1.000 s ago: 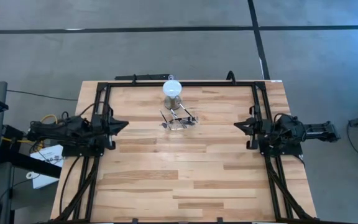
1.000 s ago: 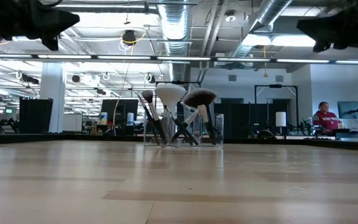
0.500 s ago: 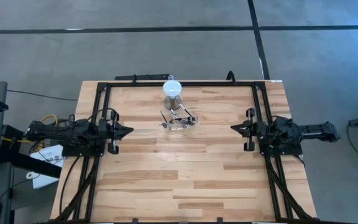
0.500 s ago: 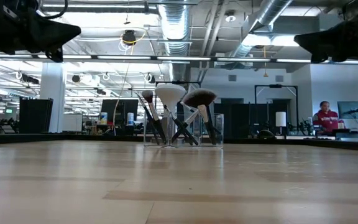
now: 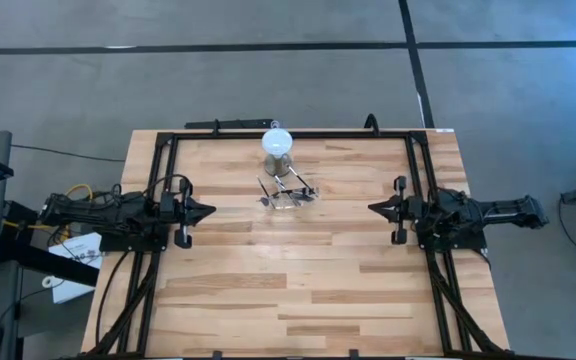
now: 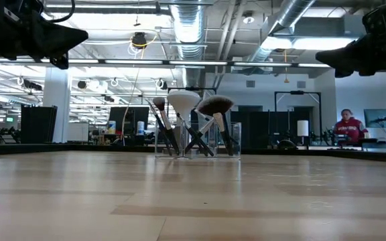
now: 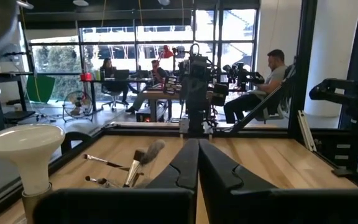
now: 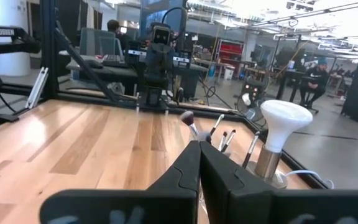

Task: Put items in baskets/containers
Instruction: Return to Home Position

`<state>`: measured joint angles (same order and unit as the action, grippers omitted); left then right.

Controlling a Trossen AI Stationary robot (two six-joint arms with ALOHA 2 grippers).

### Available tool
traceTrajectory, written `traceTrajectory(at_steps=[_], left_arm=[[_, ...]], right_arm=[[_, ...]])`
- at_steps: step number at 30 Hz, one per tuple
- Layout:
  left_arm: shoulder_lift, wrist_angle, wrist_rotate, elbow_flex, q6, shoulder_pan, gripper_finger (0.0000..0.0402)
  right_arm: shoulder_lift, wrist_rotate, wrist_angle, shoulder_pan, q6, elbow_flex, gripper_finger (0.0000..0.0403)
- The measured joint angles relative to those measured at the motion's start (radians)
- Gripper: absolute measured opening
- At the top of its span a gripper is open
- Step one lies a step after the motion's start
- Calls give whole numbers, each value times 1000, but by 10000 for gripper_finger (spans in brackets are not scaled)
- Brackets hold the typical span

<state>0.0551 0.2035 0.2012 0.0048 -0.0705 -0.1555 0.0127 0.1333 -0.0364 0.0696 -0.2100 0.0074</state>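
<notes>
High view is showing the table (image 5: pixel 298 290) lying broad and bare between the two arms, with a black frame (image 5: pixel 288 134) running along its edges. The left gripper (image 5: pixel 206 211) is hanging over the left side and the right gripper (image 5: pixel 373 208) over the right side. Both are pointing inward and both are well apart from the clear container (image 5: pixel 286 198), which is sitting near the far edge at mid-width. The brushes (image 5: pixel 296 186) are standing in it, crossing one another, just in front of a grey cylinder with a white round top (image 5: pixel 277 141).

Low view is showing the container as almost colourless, with the brushes leaning at angles, dark handles down and bristle heads up. Both arms are hanging high at the upper corners, far above the wood. A person (image 6: pixel 349 126) in red is sitting far off in the room.

Left wrist view is showing that arm's fingers (image 7: pixel 182 165) pressing together on nothing, with the brushes well ahead and off to one side.

Right wrist view is showing its fingers (image 8: pixel 185 165) likewise pressed together and empty, with the brushes well ahead beside the white top.
</notes>
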Motion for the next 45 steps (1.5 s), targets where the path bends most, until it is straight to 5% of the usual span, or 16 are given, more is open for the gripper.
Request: traceTrajectory(at_steps=[45], left_arm=[[0,53,0,2,-3,0,8]], right_arm=[[0,-2,0,0,1,-2,0]])
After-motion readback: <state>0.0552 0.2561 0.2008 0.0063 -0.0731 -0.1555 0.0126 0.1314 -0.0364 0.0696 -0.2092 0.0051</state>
